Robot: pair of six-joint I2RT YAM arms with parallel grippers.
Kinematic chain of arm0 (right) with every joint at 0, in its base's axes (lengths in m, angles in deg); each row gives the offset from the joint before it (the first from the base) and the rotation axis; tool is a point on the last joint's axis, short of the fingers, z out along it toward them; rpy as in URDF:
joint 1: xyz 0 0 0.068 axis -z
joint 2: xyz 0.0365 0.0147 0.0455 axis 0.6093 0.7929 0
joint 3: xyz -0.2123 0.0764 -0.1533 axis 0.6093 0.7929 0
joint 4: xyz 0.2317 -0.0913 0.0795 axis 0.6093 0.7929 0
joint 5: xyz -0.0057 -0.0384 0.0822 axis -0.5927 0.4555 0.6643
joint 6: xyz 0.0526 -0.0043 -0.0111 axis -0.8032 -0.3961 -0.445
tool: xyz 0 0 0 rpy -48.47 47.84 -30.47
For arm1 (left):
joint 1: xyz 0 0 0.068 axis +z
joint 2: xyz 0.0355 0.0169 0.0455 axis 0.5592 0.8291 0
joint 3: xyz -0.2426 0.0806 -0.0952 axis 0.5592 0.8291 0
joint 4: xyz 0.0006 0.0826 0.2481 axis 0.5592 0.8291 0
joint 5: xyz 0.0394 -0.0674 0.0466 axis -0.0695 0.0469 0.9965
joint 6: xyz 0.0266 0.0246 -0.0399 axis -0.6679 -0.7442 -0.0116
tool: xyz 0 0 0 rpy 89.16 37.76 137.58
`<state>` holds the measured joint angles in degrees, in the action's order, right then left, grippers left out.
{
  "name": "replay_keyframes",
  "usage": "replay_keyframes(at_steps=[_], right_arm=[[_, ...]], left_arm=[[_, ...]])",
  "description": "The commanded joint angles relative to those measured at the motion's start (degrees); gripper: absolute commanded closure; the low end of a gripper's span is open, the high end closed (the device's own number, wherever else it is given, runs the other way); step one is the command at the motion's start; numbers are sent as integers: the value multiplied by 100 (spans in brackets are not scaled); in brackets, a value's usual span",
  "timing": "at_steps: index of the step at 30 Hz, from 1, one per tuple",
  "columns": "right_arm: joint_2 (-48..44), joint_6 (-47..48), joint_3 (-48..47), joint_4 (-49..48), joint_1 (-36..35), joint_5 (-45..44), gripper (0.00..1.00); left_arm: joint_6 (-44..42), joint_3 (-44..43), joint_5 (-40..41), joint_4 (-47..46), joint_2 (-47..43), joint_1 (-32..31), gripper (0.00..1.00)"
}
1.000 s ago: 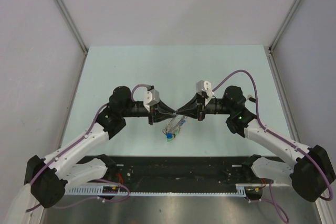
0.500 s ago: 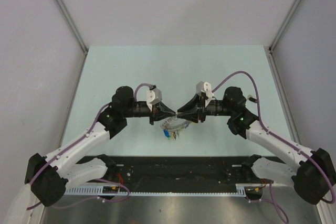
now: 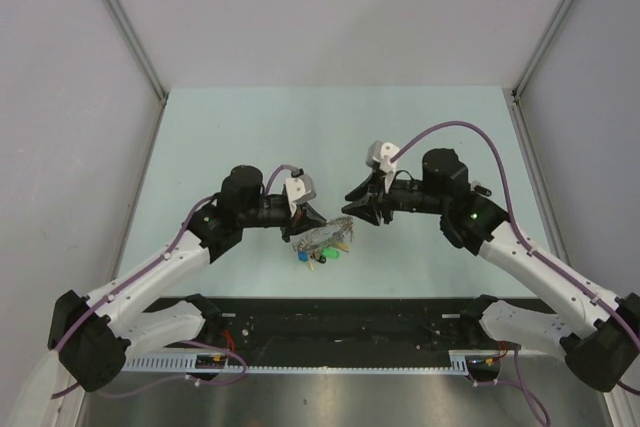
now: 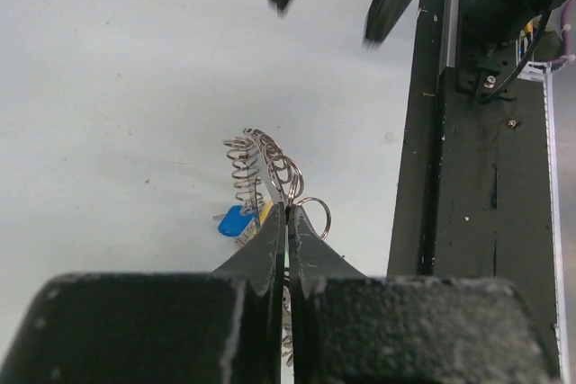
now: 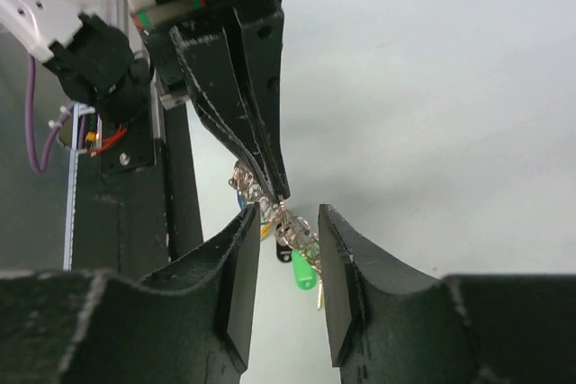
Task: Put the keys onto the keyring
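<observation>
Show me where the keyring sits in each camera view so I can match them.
Top external: keyring just below picture centre.
Left wrist: keyring at centre, coiled just past the fingertips.
Right wrist: keyring low centre, inside the open right gripper.
Shared landmark: the left gripper pinching it, visible in all three.

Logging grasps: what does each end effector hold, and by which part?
The left end effector is shut on the keyring, pinching one wire loop of its coil. The right end effector is open, holding nothing.
</observation>
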<state>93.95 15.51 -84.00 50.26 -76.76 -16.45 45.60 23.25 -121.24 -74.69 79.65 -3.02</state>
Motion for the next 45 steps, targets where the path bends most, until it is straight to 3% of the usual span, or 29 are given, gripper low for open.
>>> replay_keyframes(at_steps=[1,17,28,38,45], right_arm=[[464,485,-400,659,-305,-537,65],[1352,846,-805,765,-727,-670,75],[1441,935,-840,941,-806,-432,75],[1221,803,-831,862,-797,-414,66],[1423,803,-831,870,-815,-397,69]], left_arm=[[-328,-377,7,38,-137,-51,100],[-319,-395,-55,91,-216,-78,100],[-310,-386,-11,73,-207,-78,100],[-310,-395,7,99,-190,-87,100],[-319,-395,-2,108,-207,-95,100]])
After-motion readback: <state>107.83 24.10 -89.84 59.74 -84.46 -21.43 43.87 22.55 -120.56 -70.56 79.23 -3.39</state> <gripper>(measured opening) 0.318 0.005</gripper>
